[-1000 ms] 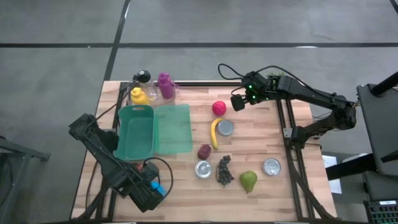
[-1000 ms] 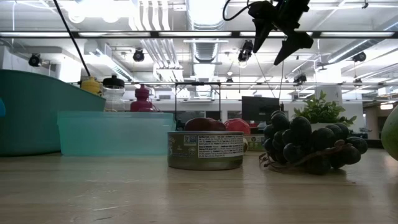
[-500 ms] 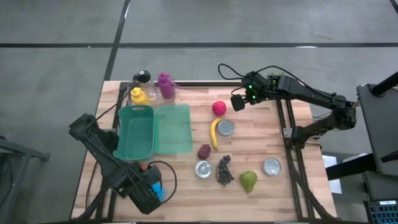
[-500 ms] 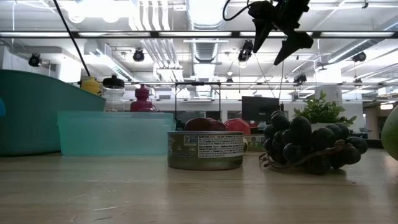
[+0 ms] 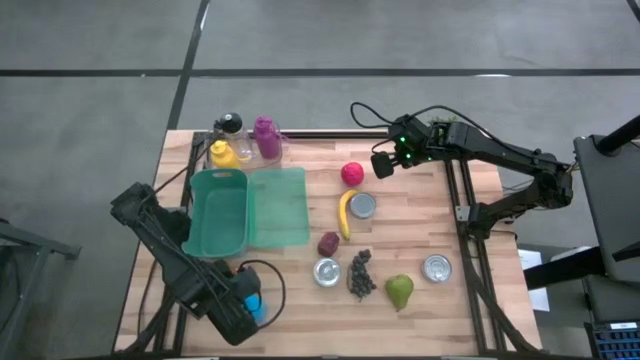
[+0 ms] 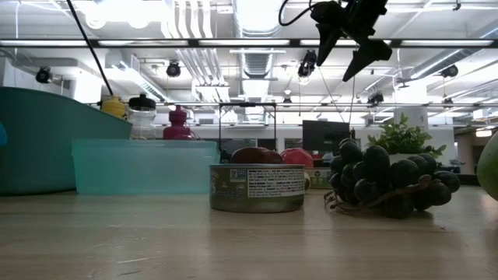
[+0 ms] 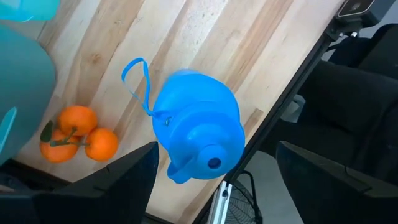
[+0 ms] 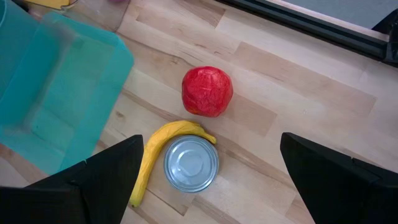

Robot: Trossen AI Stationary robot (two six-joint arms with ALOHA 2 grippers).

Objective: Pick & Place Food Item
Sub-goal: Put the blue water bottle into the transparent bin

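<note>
Only the left end effector has turned over the last second, but no pick has begun. Left end effector (image 5: 248, 305), fingers spread, hangs over the blue bottle (image 7: 198, 132) at the table's (image 5: 420, 225) near left. Banana (image 5: 344, 214), mid-table, long axis near–far. Right end effector (image 5: 383, 165), spread and empty, hovers just right of the red fruit (image 5: 351, 173).
</note>
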